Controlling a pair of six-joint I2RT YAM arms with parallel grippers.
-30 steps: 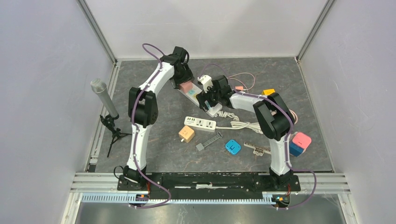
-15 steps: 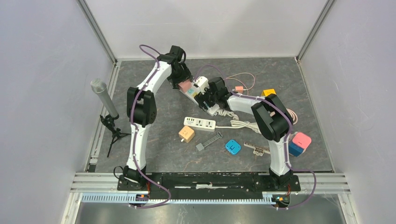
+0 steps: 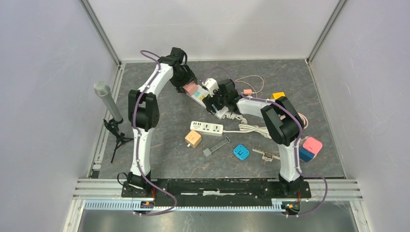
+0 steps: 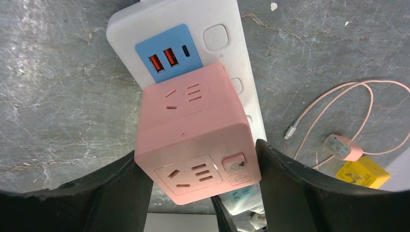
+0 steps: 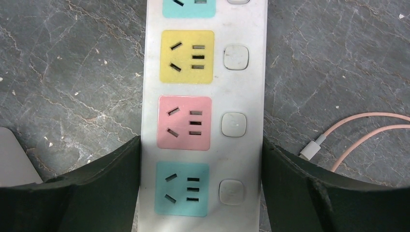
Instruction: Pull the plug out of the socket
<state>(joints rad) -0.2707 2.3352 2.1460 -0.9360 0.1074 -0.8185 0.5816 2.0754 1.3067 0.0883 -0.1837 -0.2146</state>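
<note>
Near edge of the table point(image 3: 159, 162) first: a blue adapter point(image 3: 241, 152) and a tan cube point(image 3: 193, 138) lie apart from each other, with a short white strip point(image 3: 207, 127) just beyond them, its white cord trailing off to the right.

Moving up the mat, here is the right gripper point(image 5: 202, 145), reaching in from the right. It is clamped across the long power strip point(image 5: 241, 87), one black finger point(image 5: 309, 188) on each long edge, both touching the white casing. Its wrist camera looks straight down on a teal, a pink and a yellow outlet in a row, each with a switch button beside it.

Further along that same strip sits the pink cube plug point(image 4: 193, 121). It is on top of the strip, right beside the blue USB panel point(image 4: 167, 52) at the strip's far-left end. The left gripper point(image 4: 198, 154) has it: fingers point(image 4: 111, 193) closed in on the cube, one pressed against each side, pinching it (whether the pins are seated in the outlet underneath I cannot tell, as the cube's body hides that joint).

Farthest back, to the right of the strip, a pink cable point(image 3: 251, 83) loops over the grey surface, and a yellow block point(image 3: 278, 95) sits close by it.
</note>
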